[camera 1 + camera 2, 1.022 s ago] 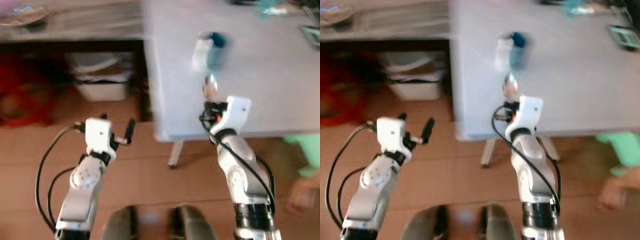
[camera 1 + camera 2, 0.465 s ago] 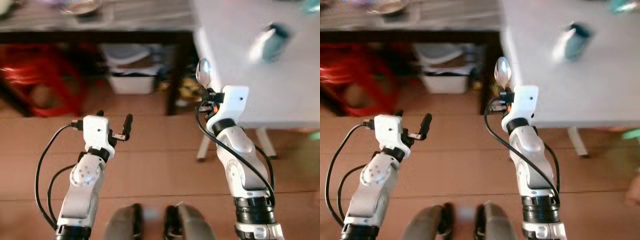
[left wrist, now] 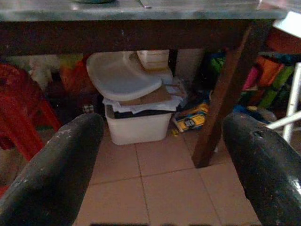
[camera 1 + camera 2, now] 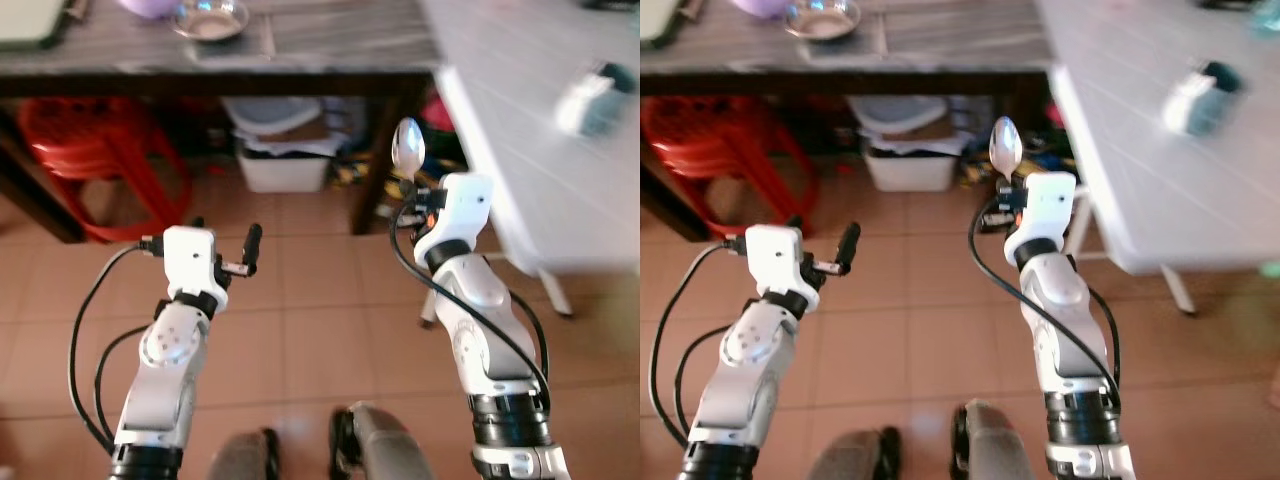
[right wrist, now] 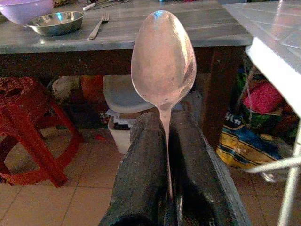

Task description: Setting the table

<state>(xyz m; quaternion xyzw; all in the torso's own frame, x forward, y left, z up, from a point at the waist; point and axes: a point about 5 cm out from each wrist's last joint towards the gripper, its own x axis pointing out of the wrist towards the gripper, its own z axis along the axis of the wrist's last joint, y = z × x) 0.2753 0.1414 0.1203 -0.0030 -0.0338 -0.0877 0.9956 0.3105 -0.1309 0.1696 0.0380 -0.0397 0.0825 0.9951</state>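
Up close, right gripper pinches spoon — fork beyond.

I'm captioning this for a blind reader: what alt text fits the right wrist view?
The right gripper holds a metal spoon upright between its two black fingers. Behind it, a wooden table carries a steel bowl, a purple bowl and a fork; a red stool stands underneath.

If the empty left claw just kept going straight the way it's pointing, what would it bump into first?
Judging by the left wrist view, the open left gripper points at the front edge of the dark wooden table. Bare tile floor lies in between, so the table's edge would probably come first, though depth is hard to judge.
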